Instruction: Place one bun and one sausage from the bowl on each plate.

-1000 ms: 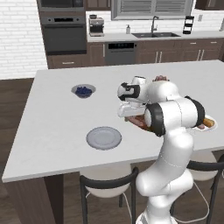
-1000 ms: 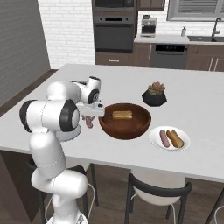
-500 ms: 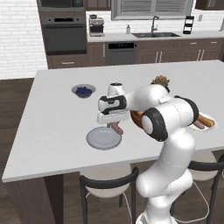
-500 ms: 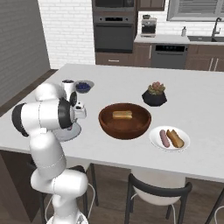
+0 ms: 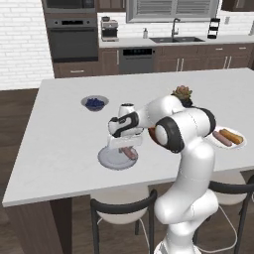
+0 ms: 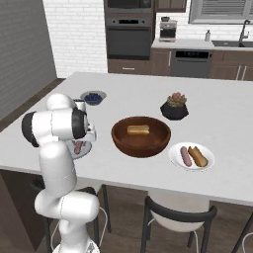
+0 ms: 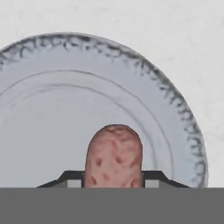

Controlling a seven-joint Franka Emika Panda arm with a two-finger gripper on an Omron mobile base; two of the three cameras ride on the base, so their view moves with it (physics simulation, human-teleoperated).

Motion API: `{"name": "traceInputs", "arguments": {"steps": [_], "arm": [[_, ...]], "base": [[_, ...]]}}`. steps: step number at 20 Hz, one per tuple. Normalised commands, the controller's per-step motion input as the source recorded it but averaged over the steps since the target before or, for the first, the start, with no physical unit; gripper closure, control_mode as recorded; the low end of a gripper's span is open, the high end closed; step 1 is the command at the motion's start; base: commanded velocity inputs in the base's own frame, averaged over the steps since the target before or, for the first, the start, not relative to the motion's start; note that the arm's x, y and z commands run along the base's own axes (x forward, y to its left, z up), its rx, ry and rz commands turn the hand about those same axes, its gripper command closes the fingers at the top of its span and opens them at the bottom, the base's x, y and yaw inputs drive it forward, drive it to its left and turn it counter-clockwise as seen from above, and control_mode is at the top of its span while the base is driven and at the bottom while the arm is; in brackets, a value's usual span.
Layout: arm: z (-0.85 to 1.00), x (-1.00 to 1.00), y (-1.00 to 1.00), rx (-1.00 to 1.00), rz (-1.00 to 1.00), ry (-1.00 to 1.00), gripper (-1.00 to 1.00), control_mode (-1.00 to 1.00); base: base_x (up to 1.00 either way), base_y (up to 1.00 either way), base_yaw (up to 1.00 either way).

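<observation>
My gripper [image 7: 113, 177] is shut on a pinkish sausage [image 7: 114, 155] and holds it low over the pale grey-blue plate [image 7: 175, 109]; whether it touches the plate I cannot tell. From the left base view, the gripper [image 5: 127, 148] hangs over that plate [image 5: 110, 159] with the sausage [image 5: 130, 153] under it. The brown wooden bowl [image 6: 141, 143] holds one bun [image 6: 138, 130]. The white plate [image 6: 178, 161] carries a sausage [image 6: 185, 155] and a bun [image 6: 198, 155] side by side. My arm hides most of the grey-blue plate [image 6: 85, 150] in the right base view.
A small grey bowl of blueberries [image 5: 94, 103] sits behind the grey-blue plate. A potted succulent [image 6: 174, 106] stands behind the wooden bowl. Stools are tucked under the counter's near edge [image 5: 74, 191].
The arm has swung from the wooden bowl over to the grey-blue plate and come down low, carrying the sausage with it.
</observation>
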Motion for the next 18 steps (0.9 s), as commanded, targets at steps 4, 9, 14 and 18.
{"name": "traceInputs", "arguments": {"steps": [4,9,14,18], "arm": [[-0.19,0.00,0.23,0.00,0.00,0.00,-1.00,-1.00],[0.00,0.13,0.01,0.00,-0.01,0.00,-1.00,-1.00],[0.36,-0.02,-0.17,0.00,-0.09,0.00,-1.00,-1.00],[0.63,-0.21,-0.23,0.00,-0.07,0.00,-1.00,-1.00]], "base": [[0.00,0.00,0.00],[0.00,0.00,0.00],[0.00,0.00,0.00],[0.00,0.00,0.00]]}}
